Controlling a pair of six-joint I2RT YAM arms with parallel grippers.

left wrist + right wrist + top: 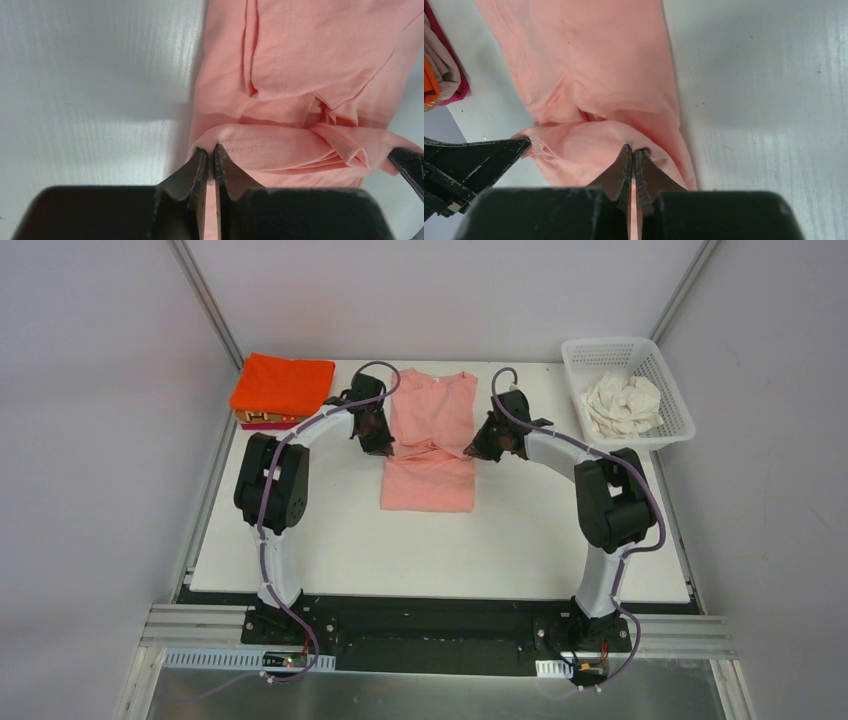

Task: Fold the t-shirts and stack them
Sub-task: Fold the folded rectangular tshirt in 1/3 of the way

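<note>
Looking down from above, the top view shows a white desk (440,540) with a salmon pink t-shirt (430,410) lying flat at its centre, toward 12 o'clock, sleeves folded in and its lower part doubled up. The left gripper (378,443) meets the shirt's edge at 9 o'clock and the right gripper (487,447) meets it at 3 o'clock. A folded orange t-shirt (283,383) tops a small stack at the desk's 10 o'clock corner. A white lattice basket (672,400) at 2 o'clock holds a crumpled cream-white t-shirt (622,403).

The left wrist view shows the left gripper (210,150) clenched on a raised, stitched fold of the salmon pink t-shirt (300,60), which fills the frame from 12 to 3 o'clock; bare desk (90,75) lies at 9 o'clock. A dark tip of the other arm's gripper enters at 4 o'clock.

The right wrist view shows the right gripper (634,148) pinched tight on a bunched ridge of the same shirt (594,65). The left gripper's dark finger touches the cloth at 8 o'clock. At 10 o'clock sits the stack's edge, with a magenta t-shirt (460,80) beneath orange.
</note>
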